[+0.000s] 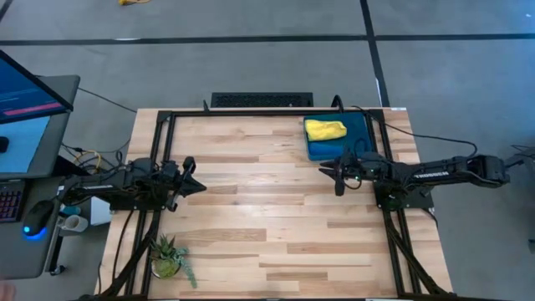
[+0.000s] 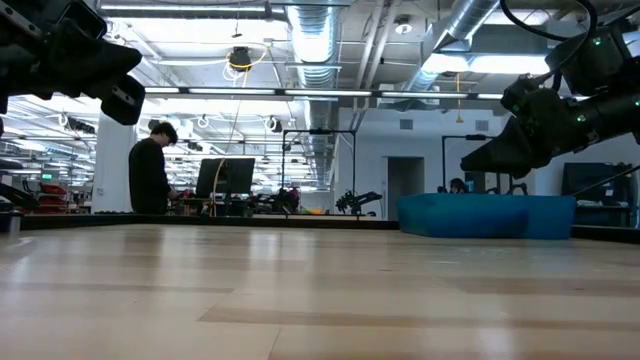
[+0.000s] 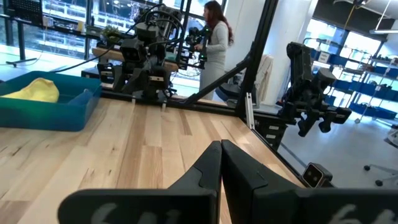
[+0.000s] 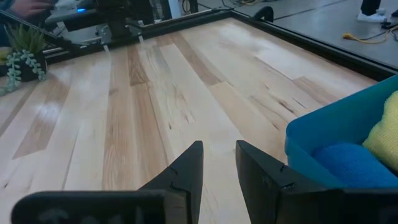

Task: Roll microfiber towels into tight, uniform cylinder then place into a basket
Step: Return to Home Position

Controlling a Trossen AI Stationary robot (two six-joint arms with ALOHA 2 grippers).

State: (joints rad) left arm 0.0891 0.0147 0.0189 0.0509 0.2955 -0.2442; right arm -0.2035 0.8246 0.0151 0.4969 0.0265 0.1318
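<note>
- Yellow towel [image 1: 325, 130] lies bundled in the basket [image 1: 358, 132], at the upper right of the frame. The blue towel [image 4: 345, 163] lies beside it in the same basket.
- At middle left, the left gripper [image 1: 199, 186] hangs over the table's edge, fingers closed on nothing.
- Right of centre, the right gripper [image 1: 328, 170] hovers just below the basket, fingers a little apart and empty.
- I judge that placing is done and so is the return to rest. No next move is called for; the right arm only stays still.
</note>
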